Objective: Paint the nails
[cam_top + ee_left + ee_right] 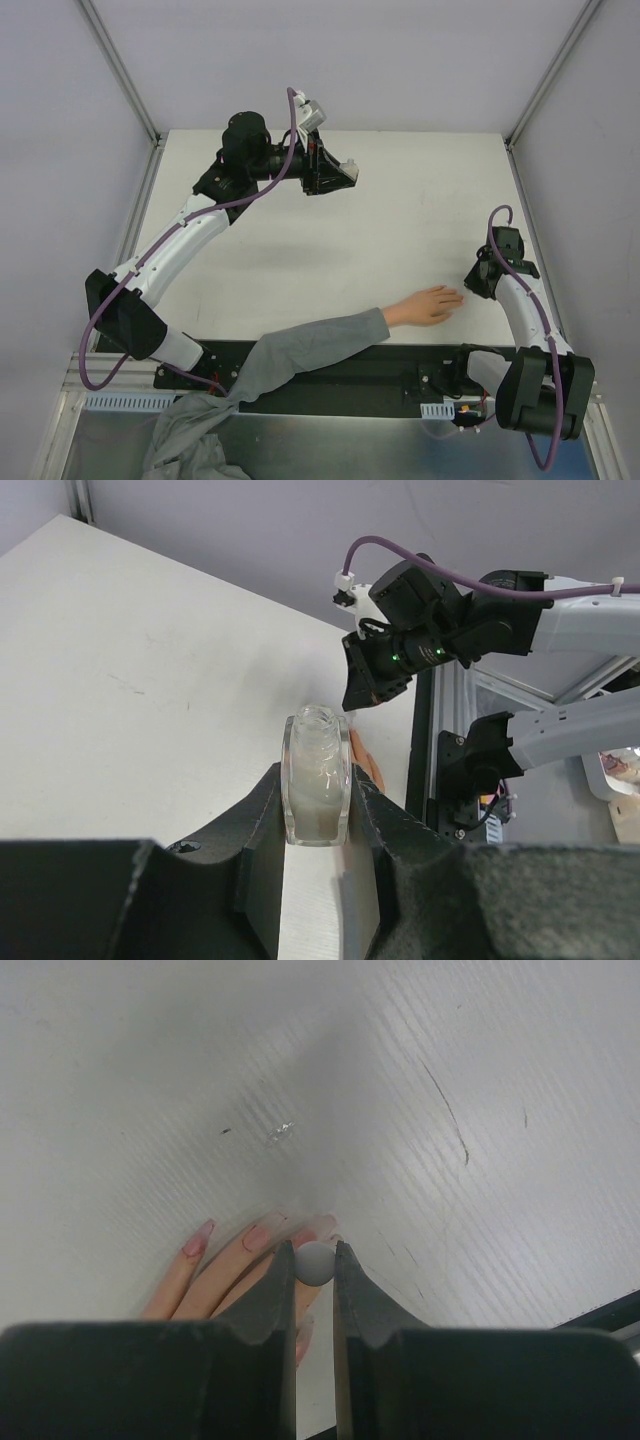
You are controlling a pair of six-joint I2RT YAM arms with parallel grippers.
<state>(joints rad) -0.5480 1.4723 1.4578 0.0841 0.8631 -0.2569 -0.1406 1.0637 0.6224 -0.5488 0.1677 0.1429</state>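
- While the hand (428, 305) lay palm down on the worktop (380, 240) nr its right edge, its nails (258, 1237) looked pinkish, just below the right tool (314, 1253)
- right tool was clenched on a small grey knob (315, 1266), over the fingers
- left tool (317, 780), well apart at the far side, gripped a whitish bottle (318, 750), neck pointing away

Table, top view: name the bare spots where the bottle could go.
Bare: the wide middle of the table, between the left arm and the hand; also the far right corner. Crowded: the near right, where the right jaws, gripping a grey knob, sit over the hand's fingertips, and the far middle, under the bottle.
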